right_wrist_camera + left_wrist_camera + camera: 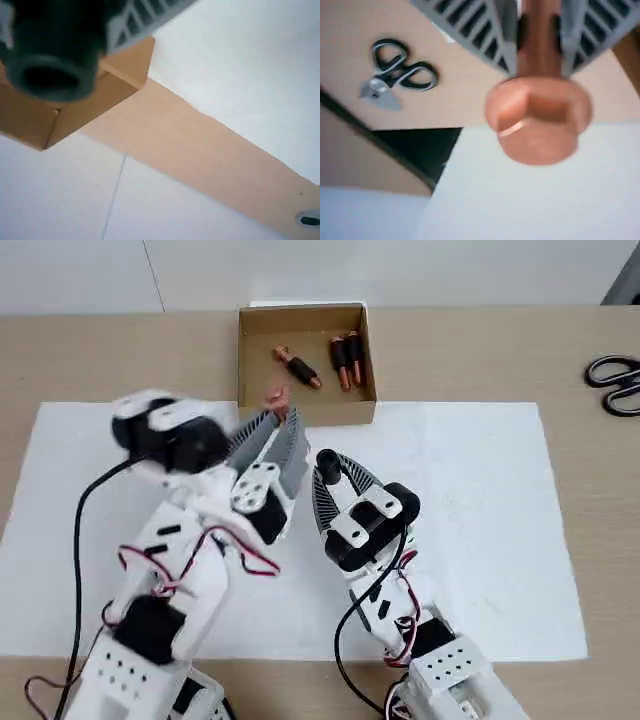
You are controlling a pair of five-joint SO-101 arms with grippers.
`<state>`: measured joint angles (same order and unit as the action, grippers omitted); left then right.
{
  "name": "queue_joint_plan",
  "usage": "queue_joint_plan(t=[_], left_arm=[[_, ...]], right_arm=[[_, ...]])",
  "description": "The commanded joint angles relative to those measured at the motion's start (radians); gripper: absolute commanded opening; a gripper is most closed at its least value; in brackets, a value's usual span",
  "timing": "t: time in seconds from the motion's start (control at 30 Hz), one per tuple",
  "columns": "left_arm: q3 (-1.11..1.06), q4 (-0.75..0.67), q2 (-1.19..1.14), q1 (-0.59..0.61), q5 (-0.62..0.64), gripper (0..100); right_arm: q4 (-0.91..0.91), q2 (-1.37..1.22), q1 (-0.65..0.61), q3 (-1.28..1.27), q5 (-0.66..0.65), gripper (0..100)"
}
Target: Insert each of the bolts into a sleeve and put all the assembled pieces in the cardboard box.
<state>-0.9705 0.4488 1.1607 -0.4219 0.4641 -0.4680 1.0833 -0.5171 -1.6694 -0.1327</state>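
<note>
Where a white paper sheet (pixel 480 530) covers the middle of a tan wooden table (pixel 480 350), the two arms stand side by side. Beyond the far edge of the table lies a pale surface. A cardboard box (pixel 256 360) sits open at the far side, its near wall over the far edge of the sheet. A pair of black-handled scissors (pixel 615 383) lies well off to the right on bare wood.

The left gripper (pixel 278 418) is closed on a copper bolt (pixel 277 397). The shank is pinched between the ribbed grey fingers (pixel 465 25), and the hexagonal head juts out past the fingertips. From above, the head hangs right at the near wall of the box.

The right gripper (pixel 332 474) is clamped on a black sleeve (pixel 326 462) and holds it up over the paper. The sleeve's open end shows beyond the fingertips. It sits a little nearer than the bolt and to its right, close by but not touching it.

Counting them up, three assembled pieces (pixel 298 367) lie inside the box: one alone on the left, lying at a slant, and two side by side on the right. Outside the box there is one loose bolt and one loose sleeve, each held in a gripper, and one pair of scissors.
</note>
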Motion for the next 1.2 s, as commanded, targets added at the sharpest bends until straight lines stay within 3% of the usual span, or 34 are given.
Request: queue_joint_plan(t=[0.0,0.6,0.87,1.17], left_arm=[[-0.038,-0.015,0.043,0.005,0.110,1],[-0.030,-0.051,0.043,0.005,0.048,1],[-0.002,-0.081,0.041,0.008,0.044,1],[-0.079,-0.081,0.046,0.002,-0.127,1]], right_arm=[[-0.021,0.019,-0.001,-0.008,0.006,0.4],[-0.125,0.021,-0.010,-0.008,0.005,0.4],[-0.125,0.021,-0.094,-0.008,0.003,0.4],[-0.125,0.021,-0.093,-0.008,0.003,0.4]])
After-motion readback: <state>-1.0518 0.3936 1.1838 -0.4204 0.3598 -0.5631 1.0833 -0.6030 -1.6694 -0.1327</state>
